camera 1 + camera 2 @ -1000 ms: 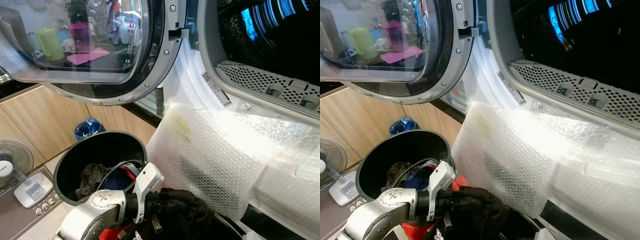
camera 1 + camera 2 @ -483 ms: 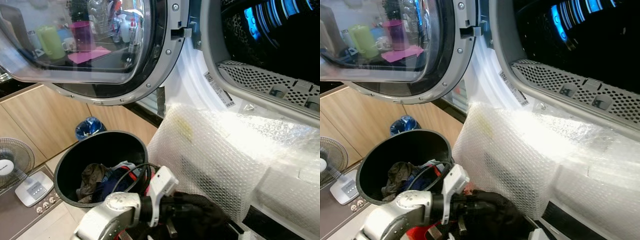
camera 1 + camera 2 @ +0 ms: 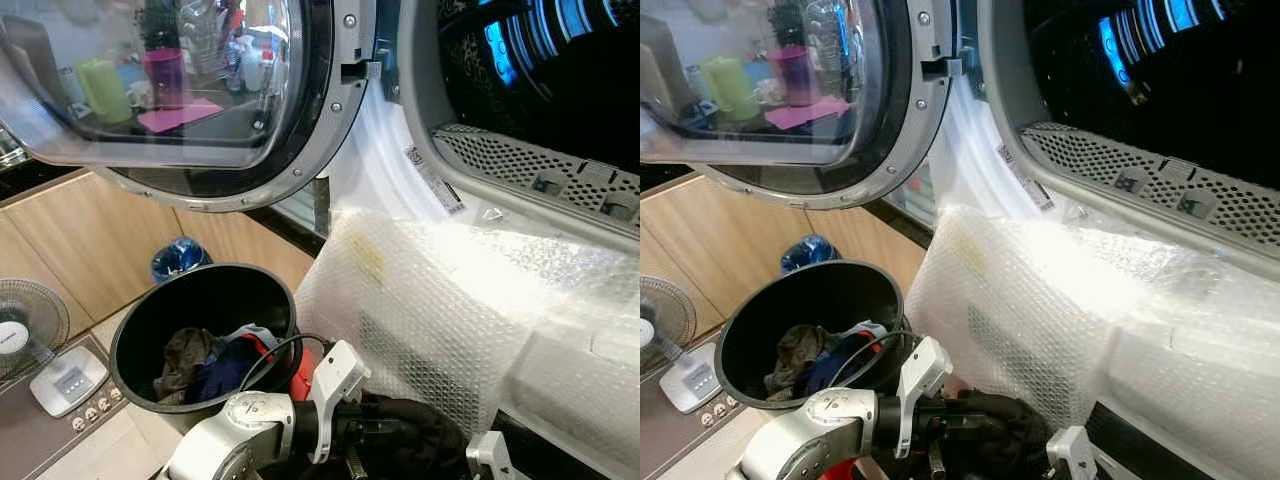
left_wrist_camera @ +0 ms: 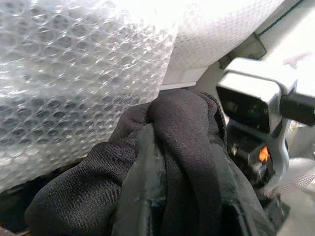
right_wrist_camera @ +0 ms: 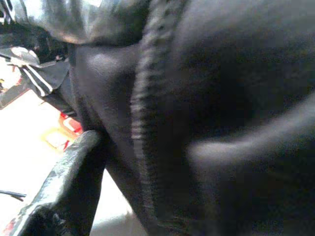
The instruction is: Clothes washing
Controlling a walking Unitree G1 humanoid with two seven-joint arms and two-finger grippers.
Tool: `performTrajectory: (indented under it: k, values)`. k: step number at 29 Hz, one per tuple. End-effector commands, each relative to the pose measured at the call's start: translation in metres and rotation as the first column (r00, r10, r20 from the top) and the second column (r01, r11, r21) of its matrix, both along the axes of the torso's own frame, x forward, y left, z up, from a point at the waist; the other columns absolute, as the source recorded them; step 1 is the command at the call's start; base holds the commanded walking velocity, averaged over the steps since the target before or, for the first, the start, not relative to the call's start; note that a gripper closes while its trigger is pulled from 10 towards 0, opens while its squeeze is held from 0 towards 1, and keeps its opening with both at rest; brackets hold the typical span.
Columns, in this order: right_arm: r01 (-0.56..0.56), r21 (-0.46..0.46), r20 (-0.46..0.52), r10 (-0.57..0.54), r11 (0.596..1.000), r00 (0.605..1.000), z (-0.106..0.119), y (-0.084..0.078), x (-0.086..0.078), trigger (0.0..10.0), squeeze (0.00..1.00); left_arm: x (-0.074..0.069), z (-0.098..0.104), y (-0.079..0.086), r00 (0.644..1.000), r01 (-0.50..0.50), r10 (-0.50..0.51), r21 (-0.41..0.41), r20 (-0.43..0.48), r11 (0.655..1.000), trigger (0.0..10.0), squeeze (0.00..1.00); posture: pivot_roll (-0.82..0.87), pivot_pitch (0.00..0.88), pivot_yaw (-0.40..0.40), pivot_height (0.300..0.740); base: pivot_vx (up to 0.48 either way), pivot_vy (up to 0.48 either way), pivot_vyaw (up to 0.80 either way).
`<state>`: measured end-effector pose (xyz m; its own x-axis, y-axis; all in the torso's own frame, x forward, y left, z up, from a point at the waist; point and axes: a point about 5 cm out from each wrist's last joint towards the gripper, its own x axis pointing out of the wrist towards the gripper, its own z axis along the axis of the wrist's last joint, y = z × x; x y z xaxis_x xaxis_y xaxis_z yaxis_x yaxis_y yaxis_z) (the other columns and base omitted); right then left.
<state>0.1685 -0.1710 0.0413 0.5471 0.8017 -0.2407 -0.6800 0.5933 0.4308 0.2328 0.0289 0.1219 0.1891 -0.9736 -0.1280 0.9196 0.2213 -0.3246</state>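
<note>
Below the open washer drum (image 3: 560, 90), the left gripper (image 3: 385, 445) pinched a black garment (image 4: 182, 147), held beside the bubble wrap (image 3: 430, 310), probably for loading; the right gripper's (image 5: 64, 182) state I could not tell.

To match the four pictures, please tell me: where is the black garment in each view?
Left eye view: black garment at bottom centre, below the bubble wrap.
Right eye view: bottom centre.
Left wrist view: centre foreground.
Right wrist view: across the frame.
Shared landmark: the bubble wrap.
</note>
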Motion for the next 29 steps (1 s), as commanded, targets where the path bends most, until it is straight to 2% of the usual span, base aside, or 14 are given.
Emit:
performTrajectory:
  k: [1, 4, 7, 11, 14, 15, 19, 21, 22, 23, 24, 25, 26, 29]
  values:
    - [-0.041, 0.043, -0.005, 0.041, 0.998, 0.999, 0.003, 0.009, -0.006, 10.0, 0.0, 0.002, 0.002, 0.0, 1.0, -0.008, 0.008, 0.001, 0.024, 1.0, 0.0, 0.0, -0.13, 0.004, 0.06, 0.74, 0.0, 0.0, 0.0]
    - [-0.111, 0.085, -0.007, 0.112, 0.99, 0.994, 0.007, 0.015, -0.016, 10.0, 0.0, 0.004, 0.002, -0.001, 0.999, -0.017, 0.017, -0.001, 0.029, 1.0, 0.0, 0.0, -0.13, 0.0, 0.059, 0.74, 0.0, 0.0, 0.0]
    - [-0.15, 0.066, -0.026, 0.152, 0.987, 0.988, 0.007, 0.017, -0.02, 10.0, 0.0, 0.004, 0.002, -0.003, 0.999, -0.021, 0.021, -0.002, 0.03, 1.0, 0.0, 0.0, -0.13, 0.0, 0.052, 0.74, 0.0, 0.0, 0.0]
    - [-0.028, -0.032, -0.054, 0.026, 0.999, 0.998, -0.004, 0.016, -0.007, 10.0, 0.0, 0.007, 0.003, -0.008, 0.999, -0.033, 0.034, -0.018, 0.032, 0.999, 0.0, 0.0, -0.14, 0.0, 0.047, 0.74, 0.0, 0.0, 0.0]
    - [0.075, -0.072, -0.075, -0.081, 0.995, 0.994, -0.012, 0.013, 0.001, 10.0, 0.0, 0.007, 0.004, -0.011, 0.999, -0.036, 0.037, -0.03, 0.031, 0.999, 0.0, 0.0, -0.13, 0.0, 0.037, 0.74, 0.0, 0.0, 0.0]
    - [0.143, -0.076, -0.082, -0.15, 0.987, 0.985, -0.015, 0.013, 0.006, 10.0, 0.0, 0.006, 0.005, -0.013, 0.999, -0.037, 0.038, -0.032, 0.032, 0.999, 0.0, 0.0, -0.13, 0.0, 0.035, 0.74, 0.0, 0.0, 0.0]
    - [0.175, -0.02, -0.09, -0.176, 0.984, 0.98, -0.011, 0.018, 0.006, 10.0, 0.0, 0.006, 0.005, -0.015, 0.999, -0.038, 0.039, -0.038, 0.033, 0.999, 0.0, 0.0, -0.13, 0.0, 0.03, 0.74, 0.0, 0.0, 0.0]
    - [0.171, 0.023, -0.125, -0.167, 0.985, 0.978, -0.01, 0.021, 0.003, 10.0, 0.0, 0.006, 0.005, -0.016, 0.999, -0.04, 0.041, -0.043, 0.035, 0.998, 0.0, 0.0, -0.14, 0.0, 0.027, 0.74, 0.0, 0.0, 0.0]
    - [0.129, 0.062, -0.136, -0.12, 0.99, 0.983, -0.006, 0.025, -0.003, 10.0, 0.0, 0.006, 0.006, -0.016, 0.998, -0.042, 0.044, -0.046, 0.035, 0.998, 0.0, 0.0, -0.14, 0.0, 0.027, 0.74, 0.0, 0.0, 0.0]
    - [0.129, 0.062, -0.136, -0.12, 0.99, 0.983, -0.006, 0.025, -0.003, 10.0, 0.0, 0.006, 0.006, -0.016, 0.998, -0.042, 0.044, -0.046, 0.035, 0.998, 0.0, 0.0, -0.14, 0.0, 0.027, 0.74, 0.0, 0.0, 0.0]
    - [0.131, 0.037, -0.139, -0.125, 0.991, 0.982, -0.008, 0.024, -0.005, 10.0, 0.0, 0.007, 0.006, -0.016, 0.998, -0.045, 0.047, -0.048, 0.034, 0.998, 0.0, 0.0, -0.14, 0.0, 0.025, 0.74, 0.0, 0.0, 0.0]
    - [0.179, -0.024, -0.141, -0.18, 0.984, 0.973, -0.016, 0.02, -0.003, 10.0, 0.0, 0.007, 0.005, -0.017, 0.998, -0.046, 0.047, -0.048, 0.034, 0.998, 0.0, 0.0, -0.14, 0.0, 0.021, 0.74, 0.0, 0.0, 0.0]
    - [0.179, -0.024, -0.141, -0.18, 0.984, 0.973, -0.016, 0.02, -0.003, 10.0, 0.0, 0.007, 0.005, -0.017, 0.998, -0.046, 0.047, -0.048, 0.034, 0.998, 0.0, 0.0, -0.14, 0.0, 0.021, 0.74, 0.0, 0.0, 0.0]
    - [0.228, -0.1, -0.153, -0.242, 0.968, 0.958, -0.029, 0.015, -0.001, 10.0, 0.0, 0.009, 0.007, -0.018, 0.997, -0.058, 0.06, -0.053, 0.037, 0.997, 0.0, 0.0, -0.14, 0.0, 0.02, 0.74, 0.0, 0.0, 0.0]
